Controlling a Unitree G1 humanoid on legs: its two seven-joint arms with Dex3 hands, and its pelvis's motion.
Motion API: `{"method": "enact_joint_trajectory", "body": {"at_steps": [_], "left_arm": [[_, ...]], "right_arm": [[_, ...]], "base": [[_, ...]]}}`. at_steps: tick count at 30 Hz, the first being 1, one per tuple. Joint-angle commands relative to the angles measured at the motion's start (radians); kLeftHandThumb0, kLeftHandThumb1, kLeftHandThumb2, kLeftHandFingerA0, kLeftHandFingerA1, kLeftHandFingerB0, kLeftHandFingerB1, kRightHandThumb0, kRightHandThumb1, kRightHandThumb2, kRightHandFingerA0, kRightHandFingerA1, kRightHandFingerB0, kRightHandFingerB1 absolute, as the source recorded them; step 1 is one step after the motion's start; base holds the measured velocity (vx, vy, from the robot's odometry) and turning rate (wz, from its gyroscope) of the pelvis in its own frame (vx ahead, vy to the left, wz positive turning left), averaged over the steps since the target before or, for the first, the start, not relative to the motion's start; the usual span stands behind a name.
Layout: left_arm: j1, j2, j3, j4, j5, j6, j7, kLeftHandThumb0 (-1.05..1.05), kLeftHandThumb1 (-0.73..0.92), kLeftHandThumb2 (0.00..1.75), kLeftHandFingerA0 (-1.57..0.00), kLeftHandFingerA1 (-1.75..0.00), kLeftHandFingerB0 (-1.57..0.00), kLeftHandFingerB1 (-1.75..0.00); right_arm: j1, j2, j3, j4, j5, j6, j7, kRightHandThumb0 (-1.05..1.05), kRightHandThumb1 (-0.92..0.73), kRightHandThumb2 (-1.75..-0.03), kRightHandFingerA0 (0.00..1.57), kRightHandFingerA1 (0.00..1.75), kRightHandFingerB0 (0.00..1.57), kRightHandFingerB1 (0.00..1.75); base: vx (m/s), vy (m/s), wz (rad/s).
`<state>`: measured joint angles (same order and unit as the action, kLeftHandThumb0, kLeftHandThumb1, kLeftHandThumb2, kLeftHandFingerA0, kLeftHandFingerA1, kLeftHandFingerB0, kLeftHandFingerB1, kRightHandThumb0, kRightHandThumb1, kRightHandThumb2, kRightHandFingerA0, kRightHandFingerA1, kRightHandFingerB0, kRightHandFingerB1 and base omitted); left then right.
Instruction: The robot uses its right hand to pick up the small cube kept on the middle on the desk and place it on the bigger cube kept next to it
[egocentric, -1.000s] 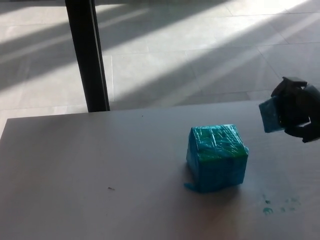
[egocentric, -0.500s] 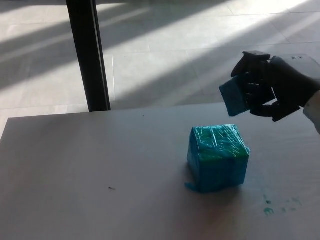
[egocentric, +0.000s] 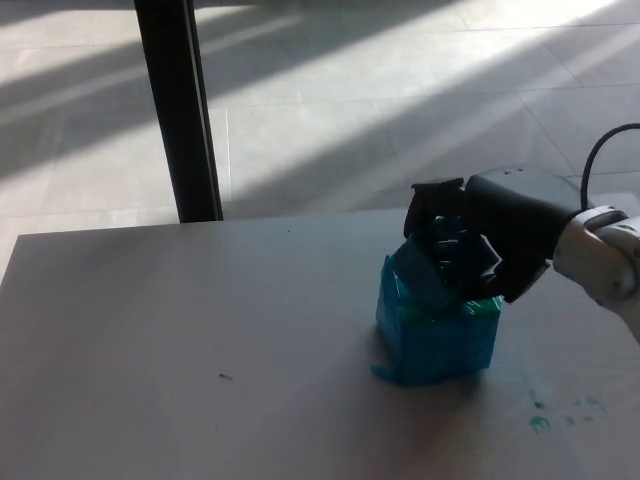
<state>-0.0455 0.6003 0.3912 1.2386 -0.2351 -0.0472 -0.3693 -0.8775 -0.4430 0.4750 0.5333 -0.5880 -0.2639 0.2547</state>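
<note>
The bigger cube (egocentric: 436, 340), wrapped in shiny blue and green film, stands on the pale desk (egocentric: 200, 330) right of centre. My right hand (egocentric: 480, 240) comes in from the right and sits right over the cube's top. Its black fingers (egocentric: 440, 235) are closed on the small blue cube (egocentric: 424, 282), which is tilted and rests against the top of the bigger cube. Much of the small cube is hidden by the fingers. My left hand does not show.
A black vertical post (egocentric: 182, 110) rises behind the desk's far edge at the left. Sunlit floor tiles (egocentric: 350, 100) lie beyond. Small teal smudges (egocentric: 540, 418) mark the desk near its front right.
My right hand has carried the small cube leftward, from above the desk's right side onto the top of the bigger cube.
</note>
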Motion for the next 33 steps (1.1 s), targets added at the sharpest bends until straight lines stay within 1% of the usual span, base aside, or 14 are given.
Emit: {"method": "enact_joint_trajectory", "body": {"at_steps": [1, 2, 5, 7, 8, 13, 14, 18, 19, 20, 23, 24, 31, 33], "left_arm": [[0.008, 0.022, 0.005, 0.008, 0.010, -0.024, -0.005, -0.50, -0.15, 0.92, -0.44, -1.59, -0.88, -1.47], [0.006, 0.022, 0.000, 0.011, 0.016, -0.021, 0.005, -1.05, 0.22, 1.13, -0.25, -1.73, -0.68, -1.36], [0.004, 0.026, -0.001, 0.011, 0.015, -0.016, -0.005, -1.05, 0.21, 1.03, -0.35, -1.64, -0.89, -1.37], [0.004, 0.025, 0.001, 0.011, 0.013, -0.015, 0.001, -1.05, 0.23, 1.13, -0.23, -1.75, -0.77, -1.21], [0.004, 0.024, 0.010, 0.009, 0.003, -0.010, 0.000, -0.39, -0.25, 0.86, -0.54, -1.53, -0.95, -1.44], [0.004, 0.019, 0.002, 0.009, 0.015, -0.017, 0.005, -0.47, -0.20, 0.91, -0.45, -1.56, -0.87, -1.50], [0.005, 0.021, -0.001, 0.008, 0.017, -0.013, 0.005, -1.05, 0.20, 1.05, -0.35, -1.63, -0.92, -1.34], [0.006, 0.021, 0.005, 0.006, 0.009, -0.024, 0.000, -0.38, -0.23, 0.87, -0.47, -1.58, -1.02, -1.35], [0.004, 0.021, 0.000, 0.008, 0.015, -0.019, 0.010, -0.42, -0.23, 0.90, -0.41, -1.63, -0.88, -1.49], [0.003, 0.021, 0.001, 0.009, 0.014, -0.018, 0.008, -0.47, -0.20, 0.91, -0.44, -1.58, -0.89, -1.49], [0.001, 0.018, 0.011, 0.008, 0.004, -0.008, 0.006, -1.05, 0.19, 1.05, -0.40, -1.60, -0.94, -1.35], [0.005, 0.020, 0.010, 0.007, 0.004, -0.012, -0.010, -0.47, -0.20, 0.90, -0.42, -1.55, -0.85, -1.50], [-0.004, 0.018, 0.008, 0.012, 0.012, -0.003, 0.015, -0.48, -0.20, 0.93, -0.48, -1.56, -0.87, -1.51], [-0.001, 0.017, 0.002, 0.012, 0.015, -0.009, 0.000, -0.27, -0.24, 0.76, -0.71, -0.98, -1.12, -1.16]], "right_arm": [[-0.014, -0.003, 0.025, 0.000, -0.036, 0.041, 0.094, -0.26, -0.48, -1.02, 1.01, 1.70, 0.83, 1.32], [-0.020, -0.002, 0.033, 0.011, -0.043, 0.044, 0.101, -0.28, -0.52, -1.01, 0.83, 1.75, 0.79, 1.09], [-0.023, 0.000, 0.037, 0.026, -0.043, 0.042, 0.098, -0.29, -0.54, -0.97, 0.84, 1.71, 0.80, 0.88], [-0.038, 0.009, 0.049, 0.063, -0.060, 0.057, 0.093, -0.28, -0.55, -0.96, 0.80, 1.75, 0.70, 1.39], [-0.045, 0.010, 0.053, 0.077, -0.065, 0.052, 0.089, -0.25, -0.56, -0.94, 0.80, 1.74, 0.71, 1.15], [-0.067, 0.029, 0.059, 0.132, -0.073, 0.066, 0.075, -0.37, -0.59, -0.82, 0.86, 1.66, 0.80, 0.98], [-0.067, 0.034, 0.056, 0.136, -0.068, 0.067, 0.070, -0.30, -0.66, -0.75, 0.78, 1.43, 0.74, 0.77], [-0.064, 0.037, 0.056, 0.107, -0.077, 0.097, 0.085, -0.40, -0.70, -0.61, 0.73, 1.05, 0.32, 0.42], [-0.087, 0.040, 0.085, 0.094, -0.099, 0.154, 0.181, -0.69, -0.41, -0.81, 0.02, 0.32, 0.00, 0.21], [-0.089, 0.038, 0.093, 0.087, -0.107, 0.156, 0.187, -0.89, -0.47, -0.77, 0.00, 0.00, 0.00, 0.01], [-0.101, 0.033, 0.113, 0.067, -0.127, 0.160, 0.209, -0.92, -0.56, -0.86, 0.00, 0.17, 0.00, 0.00], [-0.102, 0.031, 0.114, 0.050, -0.128, 0.167, 0.221, -0.92, -0.57, -0.87, 0.00, 0.19, 0.00, 0.00], [-0.083, 0.021, 0.095, -0.054, -0.130, 0.189, 0.238, -0.90, -0.57, -0.91, 0.00, 0.25, 0.00, 0.00], [-0.083, 0.024, 0.088, -0.056, -0.133, 0.189, 0.223, -0.89, -0.56, -0.92, 0.00, 0.26, 0.00, 0.00]], "base": [[0.00, 0.000, 0.00], [0.00, 0.000, 0.00], [0.00, 0.000, 0.00], [0.00, 0.000, 0.00], [0.00, 0.000, 0.00], [0.00, 0.000, 0.00], [0.00, 0.000, 0.00], [0.00, 0.000, 0.00], [0.00, 0.000, 0.00], [0.00, 0.000, 0.00], [0.00, 0.000, 0.00], [0.00, 0.000, 0.00], [0.00, 0.000, 0.00], [0.00, 0.000, 0.00]]}}
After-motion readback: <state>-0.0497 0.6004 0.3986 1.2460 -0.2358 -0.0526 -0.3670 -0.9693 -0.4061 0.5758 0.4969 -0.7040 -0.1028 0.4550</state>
